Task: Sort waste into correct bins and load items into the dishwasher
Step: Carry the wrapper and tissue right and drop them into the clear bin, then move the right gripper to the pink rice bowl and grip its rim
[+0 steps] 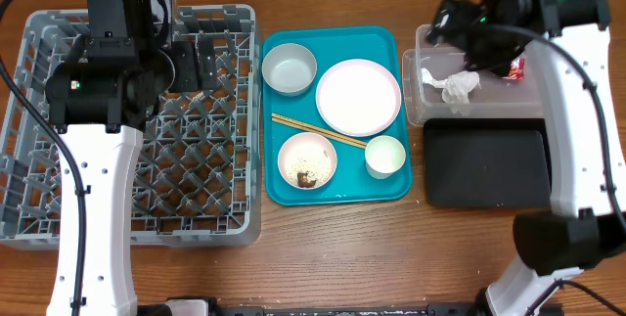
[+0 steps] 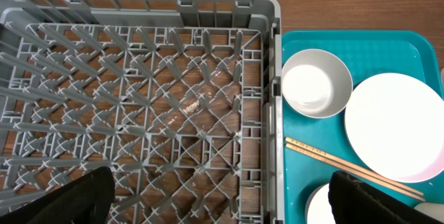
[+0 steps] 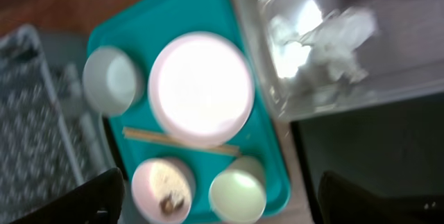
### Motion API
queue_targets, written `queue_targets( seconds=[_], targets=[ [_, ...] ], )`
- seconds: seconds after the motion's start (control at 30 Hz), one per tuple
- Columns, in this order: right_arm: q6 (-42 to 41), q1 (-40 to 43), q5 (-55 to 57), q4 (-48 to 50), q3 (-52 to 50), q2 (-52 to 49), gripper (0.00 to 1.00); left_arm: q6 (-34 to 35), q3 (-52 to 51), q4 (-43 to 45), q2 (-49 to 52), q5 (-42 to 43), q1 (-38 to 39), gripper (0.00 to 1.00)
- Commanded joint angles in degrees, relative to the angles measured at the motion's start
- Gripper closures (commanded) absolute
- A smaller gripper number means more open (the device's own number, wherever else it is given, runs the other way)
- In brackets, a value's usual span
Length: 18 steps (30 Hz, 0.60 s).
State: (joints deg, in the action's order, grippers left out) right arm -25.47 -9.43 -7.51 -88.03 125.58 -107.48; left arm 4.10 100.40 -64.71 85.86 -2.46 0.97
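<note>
Closest to the overhead lens is the left gripper [image 1: 194,62], in the upper left of the frame over the grey dish rack [image 1: 59,230]. In its wrist view its fingers [image 2: 69,196] sit at the two bottom corners, spread as wide as they go, with only bare lattice floor between them.

The right gripper [image 1: 465,42] is a little lower, in the upper right of the frame over the clear tub [image 1: 413,101]. Its fingers [image 3: 83,200] are also well parted and carry nothing.

On the table, the teal tray [image 1: 279,191] lies in the middle of the frame, just beside the rack's right wall. The chopsticks [image 1: 318,131] lie flat across its centre as a close pair. Their long axis runs from the tray's left side down toward the lower right, and that end reaches just above the white cup [image 1: 384,156].

Above the chopsticks are the pale grey bowl [image 1: 290,67] and, to its right, the white plate [image 1: 358,97]. Below them the pinkish bowl [image 1: 307,159] holds rice grains [image 1: 303,166] and a brown lump [image 1: 306,180].

In the tub, right of the teal tray, the crumpled tissue [image 1: 454,86] lies at the left end. The red wrapper [image 1: 515,67] lies near the middle, partly hidden by the arm. Directly below the tub is the black tray [image 1: 484,164], its long side running across the frame.
</note>
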Motion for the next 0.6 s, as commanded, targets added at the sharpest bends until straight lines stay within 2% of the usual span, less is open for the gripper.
queue_targets(
  seconds=[0.0,0.2,0.37,0.57],
  targets=[
    [1.31,-5.09,-1.6,-0.61,-1.68,-0.66,0.11,-0.68,1.44,0.22,0.11,-0.7,-0.31,0.0],
    [1.22,-12.07,-0.09,2.47,-10.49,-0.74,0.13,-0.68,1.44,0.22,0.11,-0.7,-0.31,0.0],
    [1.31,-12.74,0.42,4.31,-16.59,-0.76,0.19,-0.68,1.44,0.22,0.11,-0.7,-0.31,0.0],
    [1.27,-12.74,2.51,2.49,-17.18,-0.61,0.2,-0.66,1.44,0.22,0.11,-0.7,-0.31,0.0]
  ],
)
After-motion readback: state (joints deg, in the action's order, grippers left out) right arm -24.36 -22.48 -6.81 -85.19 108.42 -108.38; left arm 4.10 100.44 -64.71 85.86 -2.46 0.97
